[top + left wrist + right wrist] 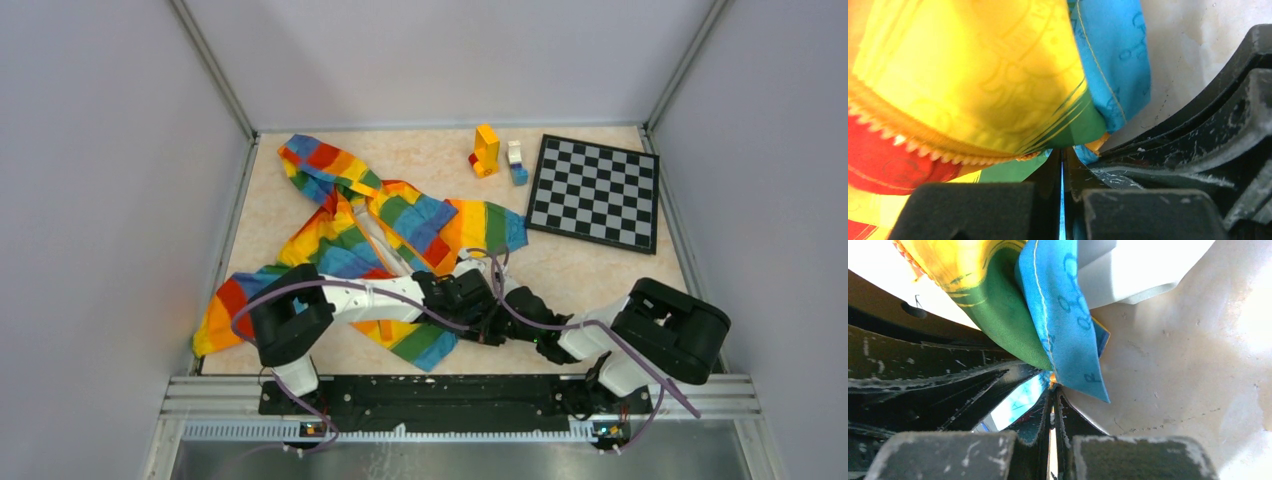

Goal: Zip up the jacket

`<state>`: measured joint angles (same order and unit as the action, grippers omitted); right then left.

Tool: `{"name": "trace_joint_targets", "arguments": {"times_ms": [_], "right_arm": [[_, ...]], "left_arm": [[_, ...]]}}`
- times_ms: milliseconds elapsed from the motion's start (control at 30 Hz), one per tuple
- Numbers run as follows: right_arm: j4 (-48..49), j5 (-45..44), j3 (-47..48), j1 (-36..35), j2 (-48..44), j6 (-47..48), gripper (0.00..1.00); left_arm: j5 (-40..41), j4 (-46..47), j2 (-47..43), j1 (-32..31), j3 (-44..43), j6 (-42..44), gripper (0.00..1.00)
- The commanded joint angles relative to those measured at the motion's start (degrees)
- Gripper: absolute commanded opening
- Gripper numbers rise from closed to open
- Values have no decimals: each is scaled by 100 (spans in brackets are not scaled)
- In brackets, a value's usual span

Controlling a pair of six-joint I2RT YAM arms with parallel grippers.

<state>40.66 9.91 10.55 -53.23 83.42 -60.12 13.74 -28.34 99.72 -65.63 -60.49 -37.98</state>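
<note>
Sleeves spread, the small rainbow-striped hooded fabric jacket (335, 243) lies open on the beige tabletop (580, 285), left and middle. At its near edge the left gripper (1062, 156) is clenched on fabric; just beside it, the right gripper (1053, 390) pinches the same edge. A black-and-white checkerboard (595, 192) lies far right.

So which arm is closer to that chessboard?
Right. The right arm bends just on the near side of the chessboard, then reaches left to the jacket; the left arm lies across the jacket, well left of the board.
</note>
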Motion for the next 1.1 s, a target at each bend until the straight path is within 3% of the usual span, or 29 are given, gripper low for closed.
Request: {"name": "trace_joint_targets", "arguments": {"times_ms": [0,300,500,833,1067], "right_arm": [[-477,-28,-136,-57,-56,93,0],[-345,2,-198,-56,-27,85,0],[-193,52,-231,-61,6,97,0],[-125,90,-242,-63,28,101,0],[-80,124,-237,-59,51,114,0]], "left_arm": [[540,612,-538,74,349,126,0],[-389,1183,-1031,337,740,18,0],[-1101,1782,-1570,390,1157,401,25],[-1649,1271,-771,384,620,789,34],[-1127,1047,-486,384,552,1119,39]]}}
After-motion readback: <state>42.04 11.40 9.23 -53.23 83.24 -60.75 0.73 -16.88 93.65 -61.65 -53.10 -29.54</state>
